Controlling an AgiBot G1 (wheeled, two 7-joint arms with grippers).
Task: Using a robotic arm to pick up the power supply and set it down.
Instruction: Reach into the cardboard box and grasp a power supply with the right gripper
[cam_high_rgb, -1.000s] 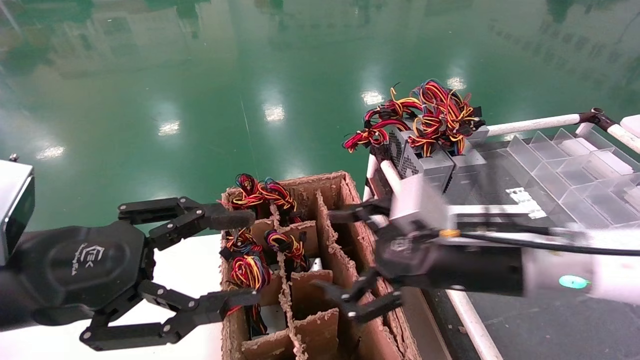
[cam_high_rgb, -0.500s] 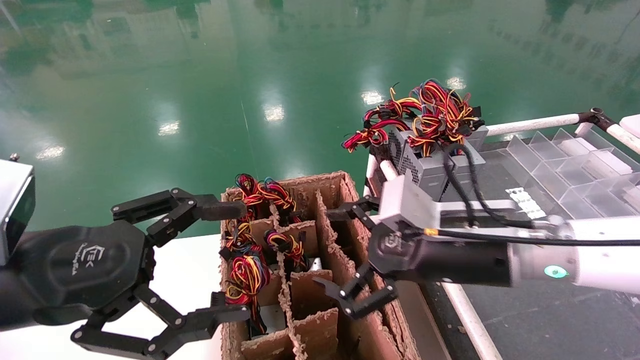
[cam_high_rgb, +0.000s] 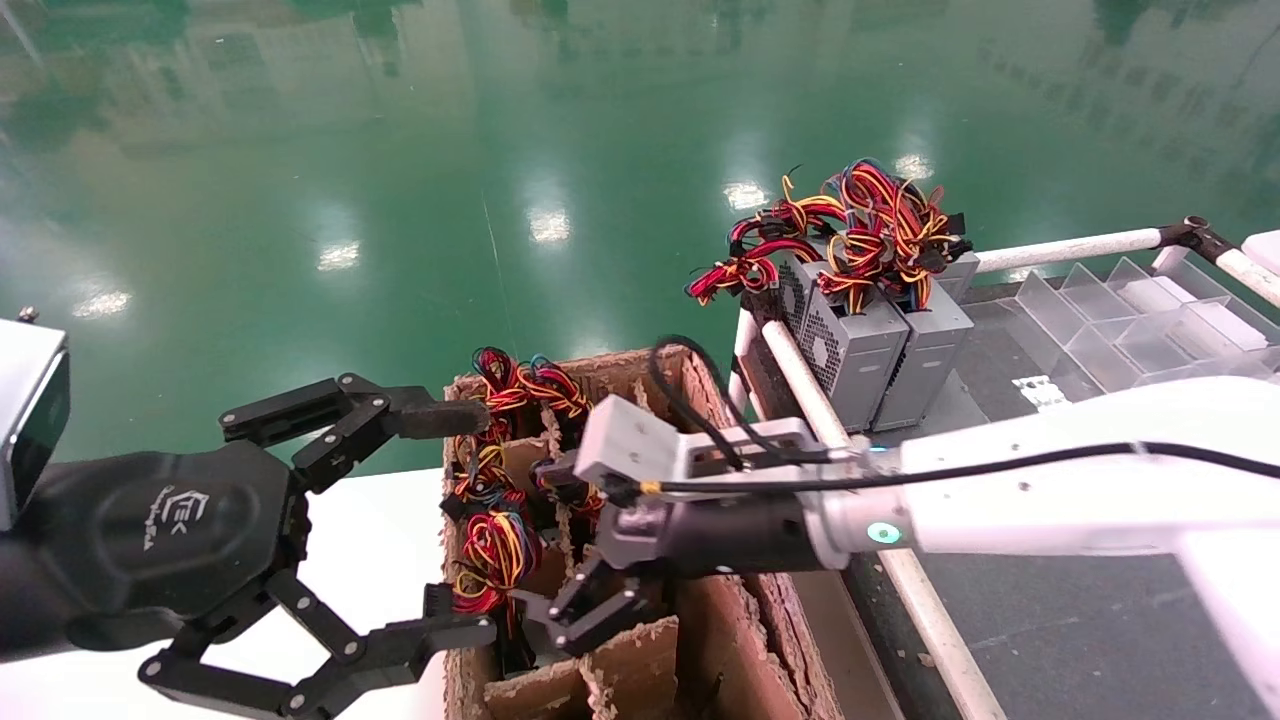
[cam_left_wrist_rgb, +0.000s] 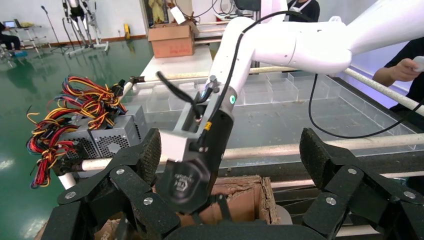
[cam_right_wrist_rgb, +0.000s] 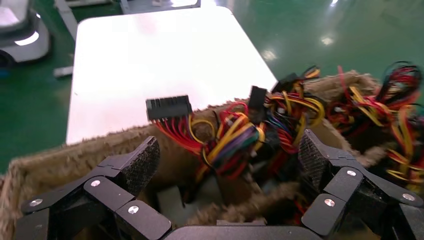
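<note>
left gripper (cam_high_rgb: 455, 525): parked beside the box (cam_high_rgb: 740, 640), fingers spread, holding nothing | wires (cam_high_rgb: 492, 545): bundles stand in the box's left cells | right gripper (cam_high_rgb: 565, 560): low over the box's middle cells, fingers (cam_right_wrist_rgb: 135, 162) apart, wires (cam_right_wrist_rgb: 235, 137) just ahead between them, untouched | power supply (cam_high_rgb: 860, 345): upright on the bench (cam_high_rgb: 1100, 640), well right of the fingers

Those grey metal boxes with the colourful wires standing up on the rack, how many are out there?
At least 3 stand together at the rack's corner: two power supplies in front, more just behind them. Wire bundles in the cardboard box suggest more hidden inside.
</note>
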